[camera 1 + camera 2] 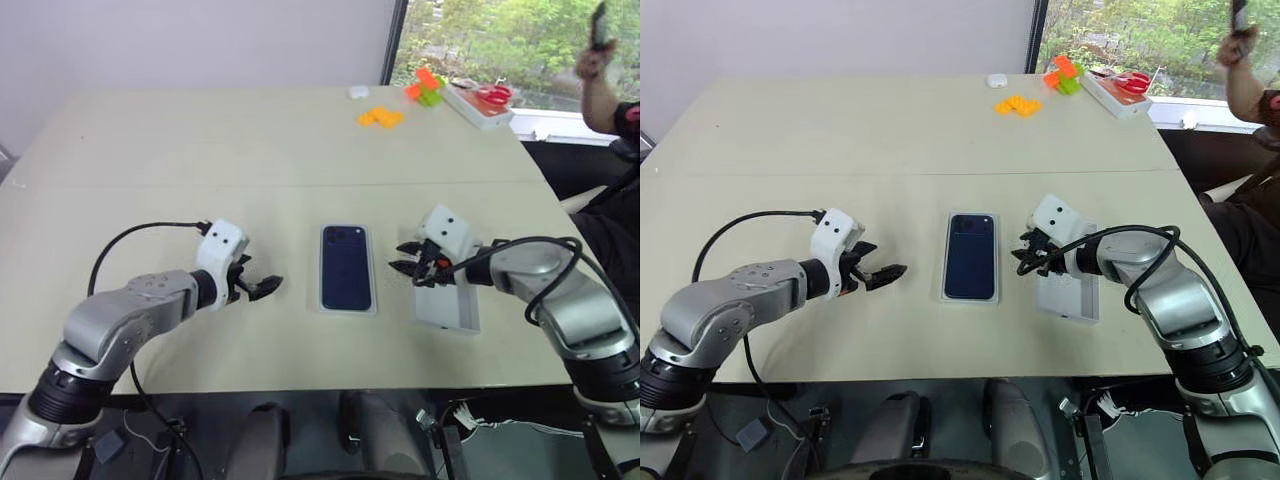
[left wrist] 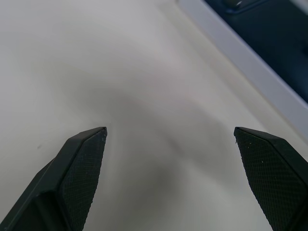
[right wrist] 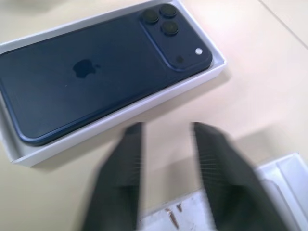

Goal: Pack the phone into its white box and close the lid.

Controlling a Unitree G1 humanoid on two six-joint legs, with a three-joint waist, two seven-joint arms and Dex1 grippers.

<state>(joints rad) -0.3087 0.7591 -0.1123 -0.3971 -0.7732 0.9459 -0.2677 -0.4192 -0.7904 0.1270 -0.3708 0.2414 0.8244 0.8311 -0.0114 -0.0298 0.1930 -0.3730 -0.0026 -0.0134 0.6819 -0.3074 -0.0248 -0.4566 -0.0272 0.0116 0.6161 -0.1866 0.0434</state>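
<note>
The beige table is taking up most of the scene, with a seam line running across it between the near half and the far half. The far half is lying largely bare, giving wide room, while the near edge is running just behind both robot arms.

At the far right corner, a shallow white tray with red scissors in it is sitting close to the table edge, with orange and green blocks beside it and a cluster of yellow-orange pieces a little nearer. A person's raised hand is showing beyond that corner.

The lid is lying on the near right part of the table, inner side up, partly under the right arm.

The white box is sitting at the centre of the near half, well apart from the near edge. The phone is lying inside it, back up, camera cluster at the far end, filling the tray almost to its rim.

The left gripper is hovering left of the box, fingers spread wide and holding nothing. The right gripper is hovering between the box and the lid, fingers partly apart and gripping nothing.
</note>
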